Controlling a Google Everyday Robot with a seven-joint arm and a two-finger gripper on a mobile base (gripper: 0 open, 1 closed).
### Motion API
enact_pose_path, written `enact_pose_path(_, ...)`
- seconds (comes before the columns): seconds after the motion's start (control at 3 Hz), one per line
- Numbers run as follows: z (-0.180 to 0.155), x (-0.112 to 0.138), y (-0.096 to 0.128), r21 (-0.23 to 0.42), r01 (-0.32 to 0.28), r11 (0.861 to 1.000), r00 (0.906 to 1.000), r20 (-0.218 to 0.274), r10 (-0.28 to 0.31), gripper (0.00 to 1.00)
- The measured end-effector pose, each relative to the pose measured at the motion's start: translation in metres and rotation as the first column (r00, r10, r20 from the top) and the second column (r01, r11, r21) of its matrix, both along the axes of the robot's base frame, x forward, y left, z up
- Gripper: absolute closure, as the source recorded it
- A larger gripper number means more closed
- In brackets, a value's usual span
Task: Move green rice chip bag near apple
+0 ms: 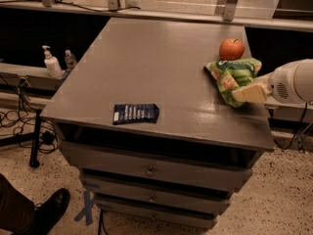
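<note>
The green rice chip bag (pixel 231 77) is a wrinkly light-green foil bag with orange patches, at the right side of the grey cabinet top (pixel 146 67). The red-orange apple (pixel 232 49) sits just behind it, almost touching its upper edge. My gripper (pixel 246 93) reaches in from the right on a white arm (pixel 293 81). Its beige fingers are closed on the bag's lower right end.
A flat dark blue packet (pixel 136 113) lies near the front edge of the cabinet top. Drawers (pixel 151 170) face front below. A pump bottle (pixel 51 62) stands on a shelf at left. A shoe (pixel 46 212) and cables are on the floor at lower left.
</note>
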State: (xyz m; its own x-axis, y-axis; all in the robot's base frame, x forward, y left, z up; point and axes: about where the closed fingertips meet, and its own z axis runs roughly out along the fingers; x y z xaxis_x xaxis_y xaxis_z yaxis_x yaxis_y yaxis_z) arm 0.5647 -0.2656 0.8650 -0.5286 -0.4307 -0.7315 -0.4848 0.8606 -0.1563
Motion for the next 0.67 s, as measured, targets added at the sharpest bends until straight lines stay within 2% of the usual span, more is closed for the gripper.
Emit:
enact_pose_path(0.33, -0.0025, -0.0022, -0.0050, -0.005, 0.005, 1.000, 1.0000, -0.004, -0.005, 0.84)
enact_pose_path(0.67, -0.0038, -0.0045, -0.0066, -0.005, 0.008, 1.000, 0.9999, -0.008, -0.008, 0.61)
